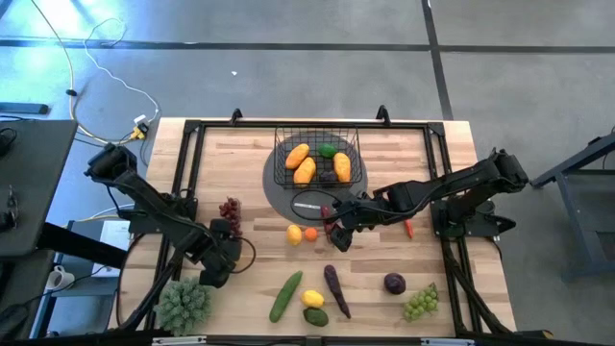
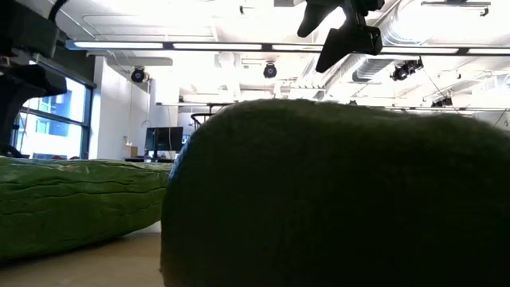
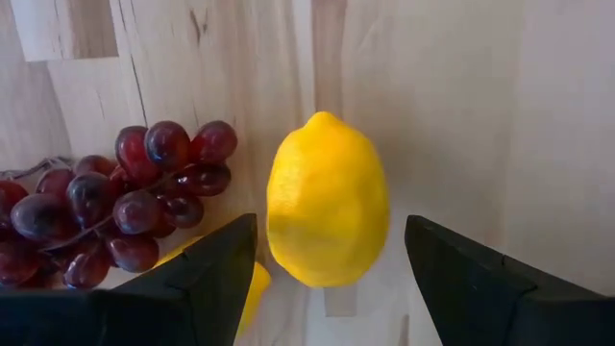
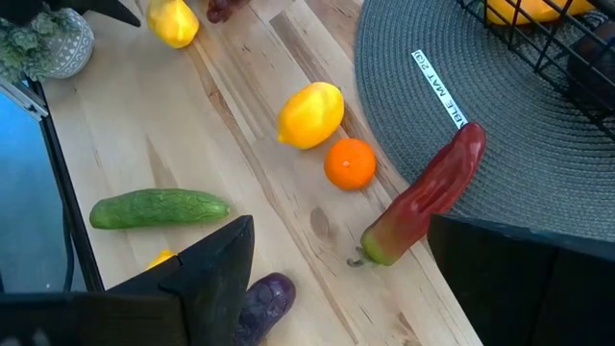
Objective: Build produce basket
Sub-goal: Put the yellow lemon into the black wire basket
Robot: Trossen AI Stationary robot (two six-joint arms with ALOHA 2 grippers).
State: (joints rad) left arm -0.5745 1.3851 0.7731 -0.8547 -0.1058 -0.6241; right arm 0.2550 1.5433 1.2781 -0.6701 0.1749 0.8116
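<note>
Filling of basket (image 1: 320, 157) is partway: basket sits upper centre of the high view on a grey round mat (image 1: 279, 187), w/ three orange-yellow fruits, a green piece and a dark piece already inside. Rest of produce lies loose on tabletop (image 1: 250, 144).

Right gripper (image 1: 338, 227) is centre frame in the high view, just below the mat edge. In the right wrist view its fingers are spread wide, nothing between them; red chili (image 4: 423, 197) lies just ahead, half on the mat, half on wood. Small orange (image 4: 350, 162) and lemon (image 4: 310, 114) sit just beside the chili, upper centre of that view. Cucumber (image 4: 159, 208) at left, eggplant (image 4: 266, 298) at bottom edge.

Left gripper (image 1: 219, 261) is lower left in the high view, near purple grapes (image 1: 230, 209). In the left wrist view its fingers are apart and empty, w/ a second lemon (image 3: 327, 200) centred between them, not touching either finger as far as I can tell; the grapes lie at left of that view.

Step in hand (judgement): both arms lining up picks, left on lemon, right on chili.

Next move, approx: left lowers and closes across the lemon's narrow width; it is round and smooth, may roll. Right needs fingers set across the chili's length, clear of the orange, then lift over the basket rim.
</note>
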